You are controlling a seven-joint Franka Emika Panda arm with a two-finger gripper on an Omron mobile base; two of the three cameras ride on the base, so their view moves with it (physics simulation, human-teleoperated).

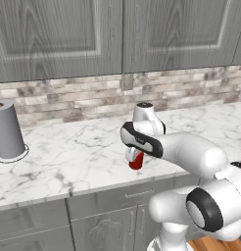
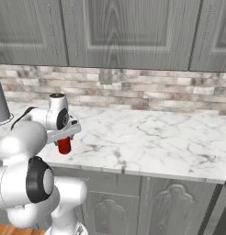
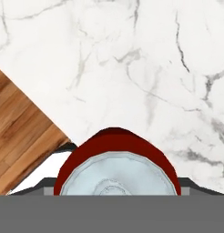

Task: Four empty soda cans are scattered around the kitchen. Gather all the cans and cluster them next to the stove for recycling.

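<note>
Fingers: the fingers (image 3: 117, 193) point down at the bench, and the red can sits right between them. In the hand view a dark tip shows at each side of the can. They look closed on the can, holding it by its sides.

Red can: the red can (image 1: 136, 160) stands upright, just under the hand. Its silver top (image 3: 116, 175) faces up toward the hand. In the right base view the red can (image 2: 64, 145) peeks out below the hand. I cannot tell if its bottom touches the bench or is just above it.

Bench: the white marble bench (image 1: 78, 147) has grey lines in it. The can is near its front edge. The bench goes on far to the right of the fingers (image 2: 156, 137).

Floor: a brown wood floor (image 3: 18, 132) shows past the bench edge, lower down than the fingers.

Paper roll: a tall grey paper roll (image 1: 7, 130) stands on the bench, well apart from the fingers, off to the left. It is much taller than the can.

Wall: a stone brick wall (image 1: 83, 100) runs behind the bench, past the fingers.

Cupboards: grey cupboards (image 2: 128, 27) hang high above the fingers. More grey doors (image 1: 93, 220) are below the bench.
</note>
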